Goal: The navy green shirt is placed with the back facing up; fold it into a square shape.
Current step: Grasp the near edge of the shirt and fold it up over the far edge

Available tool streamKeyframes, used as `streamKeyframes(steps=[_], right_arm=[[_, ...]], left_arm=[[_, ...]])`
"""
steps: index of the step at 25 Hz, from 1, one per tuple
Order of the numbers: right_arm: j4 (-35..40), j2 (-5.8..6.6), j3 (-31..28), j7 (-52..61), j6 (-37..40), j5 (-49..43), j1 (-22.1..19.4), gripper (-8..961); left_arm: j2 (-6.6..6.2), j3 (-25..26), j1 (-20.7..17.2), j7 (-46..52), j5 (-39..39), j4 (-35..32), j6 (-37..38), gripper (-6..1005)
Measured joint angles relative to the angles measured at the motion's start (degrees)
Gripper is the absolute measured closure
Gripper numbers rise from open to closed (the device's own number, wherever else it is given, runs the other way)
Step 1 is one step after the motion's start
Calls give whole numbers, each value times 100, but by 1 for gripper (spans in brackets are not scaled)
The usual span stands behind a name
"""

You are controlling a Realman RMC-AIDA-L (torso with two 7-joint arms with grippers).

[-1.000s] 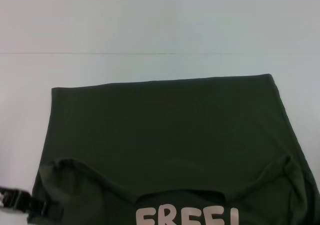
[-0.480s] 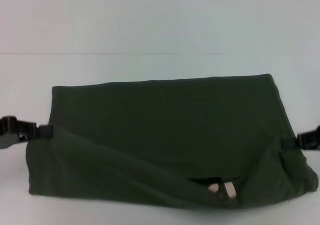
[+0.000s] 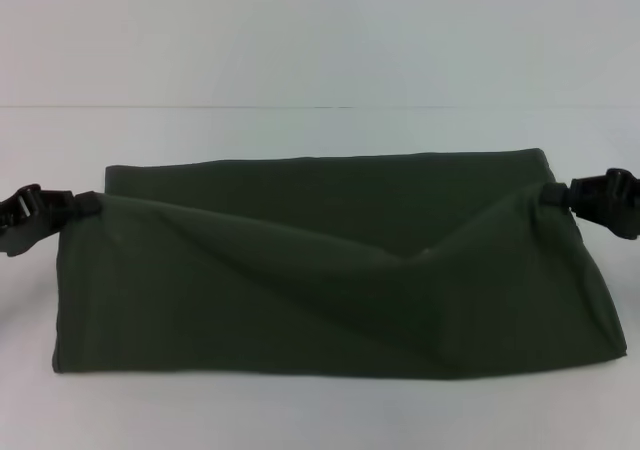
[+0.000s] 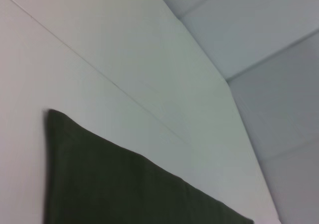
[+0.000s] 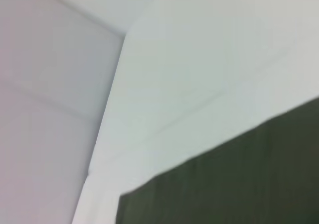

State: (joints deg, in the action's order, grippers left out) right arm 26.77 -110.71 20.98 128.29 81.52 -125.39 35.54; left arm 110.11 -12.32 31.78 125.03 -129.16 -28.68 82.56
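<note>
While the navy green shirt (image 3: 330,270) is lying across the white worktop (image 3: 320,50), both arms are gripping it at opposite sides. Left of the shirt, the left end effector (image 3: 88,204) is pinching the corner of the folded-over upper layer, and right of the shirt the right end effector (image 3: 556,195) is pinching the matching corner. Between them, the raised layer is sagging into a shallow V, covering most of the shirt and leaving only a strip of the lower layer showing along its far edge. Each wrist view is showing only a dark green edge of the shirt (image 4: 124,184) (image 5: 234,184) against the pale worktop.
</note>
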Motion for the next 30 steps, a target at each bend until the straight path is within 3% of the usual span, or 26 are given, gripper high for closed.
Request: streamKeyframes(steps=[11,22,30], right_arm=[[-27,-493,-5,-517,-1446,689,71,918],[-38,-680,23,-974,-1709,1517,87,918],[-162,-782,33,-1307,-2266,1571,132,917]], left_arm=[[448,-10,11,-461,673,93,-1308,952],[600,-47,254,-744,1316,155,-1761,953],[894,-52,491,-1270,1512,161,-2660,951]])
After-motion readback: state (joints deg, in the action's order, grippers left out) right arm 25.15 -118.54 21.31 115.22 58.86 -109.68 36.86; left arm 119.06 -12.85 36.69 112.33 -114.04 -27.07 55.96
